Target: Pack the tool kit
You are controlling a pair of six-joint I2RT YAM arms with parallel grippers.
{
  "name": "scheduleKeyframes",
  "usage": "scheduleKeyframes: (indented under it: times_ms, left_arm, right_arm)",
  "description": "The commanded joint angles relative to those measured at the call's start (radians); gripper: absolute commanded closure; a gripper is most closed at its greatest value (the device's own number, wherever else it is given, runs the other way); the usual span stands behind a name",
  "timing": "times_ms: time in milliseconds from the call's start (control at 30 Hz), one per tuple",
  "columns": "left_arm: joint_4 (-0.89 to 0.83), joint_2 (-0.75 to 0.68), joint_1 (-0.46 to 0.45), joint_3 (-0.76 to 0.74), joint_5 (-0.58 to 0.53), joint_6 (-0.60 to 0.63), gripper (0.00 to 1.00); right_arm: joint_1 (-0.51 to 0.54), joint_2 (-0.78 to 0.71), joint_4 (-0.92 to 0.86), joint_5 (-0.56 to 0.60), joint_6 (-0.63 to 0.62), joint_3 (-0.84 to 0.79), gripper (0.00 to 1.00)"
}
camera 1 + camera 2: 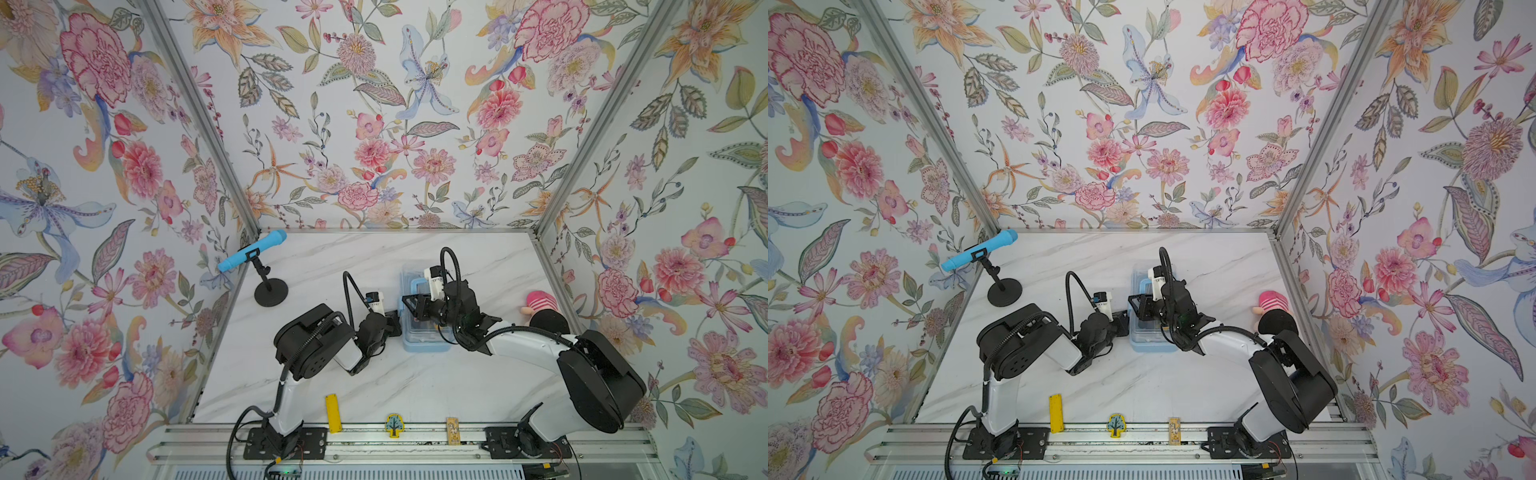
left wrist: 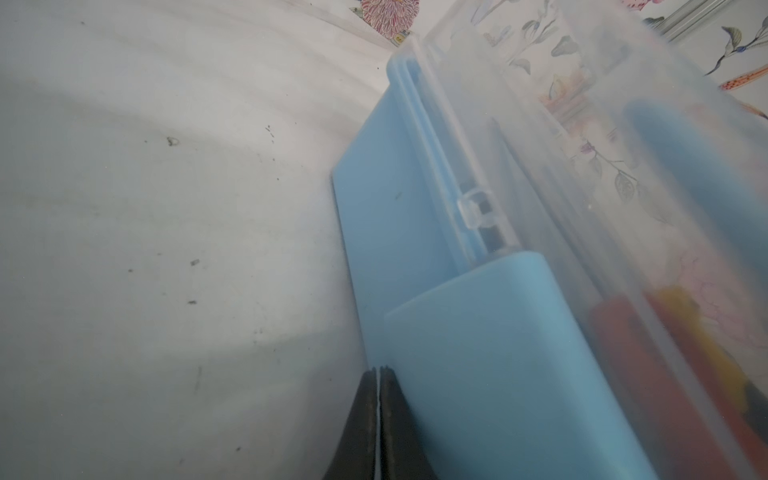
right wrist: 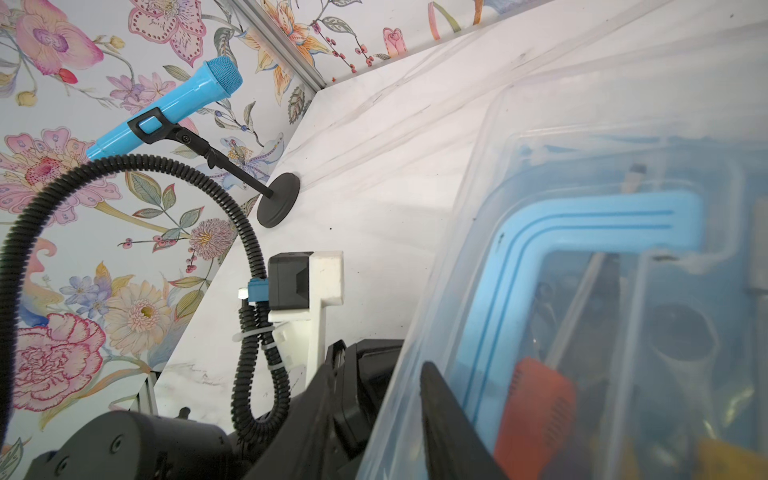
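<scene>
A light-blue box [image 1: 424,345], with tools [image 3: 536,411] dimly seen inside, is set mid-surface [image 1: 374,257]. The left jaws are shut beside its latch [image 2: 478,332]; the right jaws are held parted astride the edge of the clear lid [image 3: 623,145].

White marble-patterned table [image 1: 415,386] recorded, with faint grey veining and small dark specks seen close up in the left wrist view. Set directly on it are a light-blue tool kit box [image 1: 424,345] near the middle, the round black base of a microphone stand [image 1: 271,293] toward the far left corner, and a pink striped soft toy [image 1: 540,300] with a black round object [image 1: 548,322] just beside it at the right edge. Along the near edge a flat yellow bar [image 1: 333,413] and a tree-shaped piece [image 1: 393,424] are laid, both overlapping the metal rail [image 1: 374,441].
</scene>
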Motion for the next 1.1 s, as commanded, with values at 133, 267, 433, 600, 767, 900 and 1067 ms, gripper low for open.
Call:
scheduleKeyframes:
  times_ms: [133,267,433,600,767,900,1067]
  left_arm:
    - [-0.084,-0.023,-0.036,0.161,0.248,0.178,0.90]
    - [-0.129,-0.041,-0.024,0.146,0.246,0.190,0.88]
    - [-0.173,-0.067,-0.011,0.114,0.245,0.193,0.83]
    - [-0.190,-0.091,-0.010,0.077,0.225,0.193,0.79]
    - [-0.243,-0.116,-0.007,0.064,0.203,0.203,0.77]
    - [-0.300,-0.131,0.002,0.059,0.182,0.215,0.77]
    - [-0.305,-0.149,0.051,0.026,0.192,0.190,0.77]
  right_arm:
    - [0.019,0.174,-0.194,-0.113,0.046,-0.087,0.65]
    - [0.012,0.162,-0.212,-0.108,0.047,-0.082,0.65]
    - [-0.001,0.114,-0.273,-0.082,0.037,-0.063,0.64]
    - [-0.015,0.067,-0.326,-0.067,0.019,-0.043,0.64]
    - [-0.022,0.046,-0.357,-0.063,0.008,-0.029,0.64]
    - [-0.020,0.044,-0.361,-0.064,0.002,-0.026,0.64]
    - [-0.021,0.032,-0.357,-0.080,-0.003,-0.020,0.63]
